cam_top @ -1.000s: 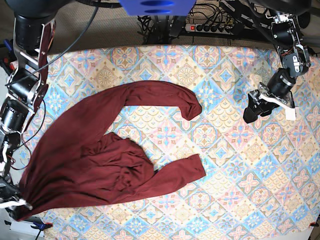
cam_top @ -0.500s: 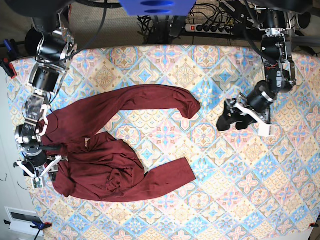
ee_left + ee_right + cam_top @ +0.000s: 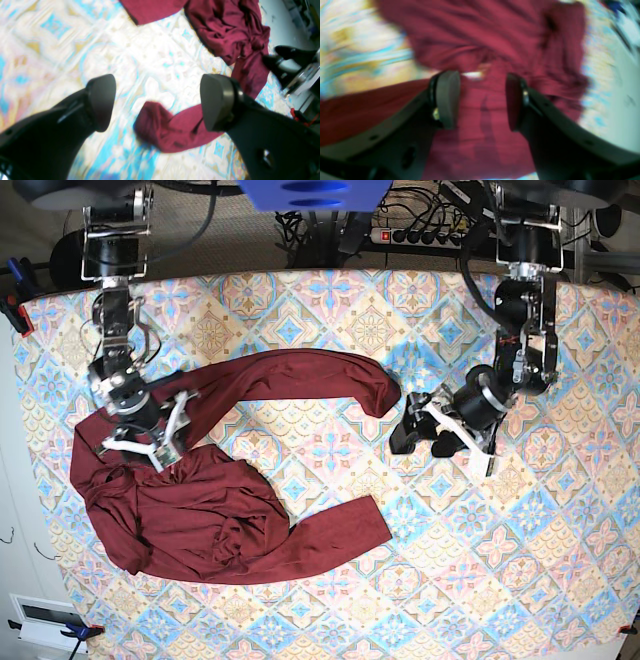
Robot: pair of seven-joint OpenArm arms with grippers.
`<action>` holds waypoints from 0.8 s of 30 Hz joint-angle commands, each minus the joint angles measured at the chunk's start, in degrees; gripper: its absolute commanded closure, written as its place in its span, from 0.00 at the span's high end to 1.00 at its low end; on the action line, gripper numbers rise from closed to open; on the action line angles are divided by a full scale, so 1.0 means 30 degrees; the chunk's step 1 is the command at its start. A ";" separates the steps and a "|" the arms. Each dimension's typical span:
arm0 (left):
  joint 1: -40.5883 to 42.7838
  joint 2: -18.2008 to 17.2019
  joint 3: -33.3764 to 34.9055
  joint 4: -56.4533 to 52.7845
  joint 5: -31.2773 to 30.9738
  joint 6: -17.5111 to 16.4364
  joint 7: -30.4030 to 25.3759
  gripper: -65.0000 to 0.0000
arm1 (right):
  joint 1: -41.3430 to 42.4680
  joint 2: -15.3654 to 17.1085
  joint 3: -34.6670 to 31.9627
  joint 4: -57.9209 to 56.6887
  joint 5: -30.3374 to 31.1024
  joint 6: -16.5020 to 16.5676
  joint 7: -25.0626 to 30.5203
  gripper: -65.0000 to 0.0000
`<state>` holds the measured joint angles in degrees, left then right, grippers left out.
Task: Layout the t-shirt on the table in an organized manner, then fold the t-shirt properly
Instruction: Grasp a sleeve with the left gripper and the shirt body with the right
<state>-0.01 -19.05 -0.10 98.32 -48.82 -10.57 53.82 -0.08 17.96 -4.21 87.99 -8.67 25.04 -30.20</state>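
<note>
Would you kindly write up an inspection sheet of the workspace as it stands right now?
Surface: table, patterned cloth.
Job's things: t-shirt crumpled, not yet laid flat; one sleeve stretched toward the centre.
Clutter: nothing seen on the table.
Grippers: left gripper open near the sleeve end, holding nothing; right gripper open over the bunched fabric.
Cables: power strip and wires behind the table.
Surroundings: blue mount at the top edge.
</note>
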 commanded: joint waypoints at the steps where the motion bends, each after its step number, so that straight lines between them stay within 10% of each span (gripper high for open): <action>1: -0.0714 0.0152 0.0311 -0.0232 0.0170 -0.0155 -0.0461 0.80 | 0.0069 0.0242 -0.0312 0.0283 0.0002 -0.0097 0.0204 0.43; 8: -0.3088 0.1793 0.1718 -0.2928 0.0492 -0.0155 -0.0490 0.80 | -0.0751 0.0301 -0.2480 -0.0479 0.0032 -0.0097 -0.1466 0.41; 16: -0.6458 0.4313 0.3681 -0.6796 0.0932 -0.0155 -0.0490 0.80 | -0.1337 0.0945 -0.2480 -0.1768 0.0032 -0.0097 -0.3488 0.02; 24: -0.8656 0.7067 0.7491 -1.0313 0.5503 -0.0155 -0.2366 0.80 | -0.2949 0.1062 0.0216 -0.1944 0.0002 -0.0097 -0.4455 0.00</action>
<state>-24.27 1.56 20.69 67.57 -33.19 -10.79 48.84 -7.11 19.27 -4.08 83.42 -3.38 25.06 -33.63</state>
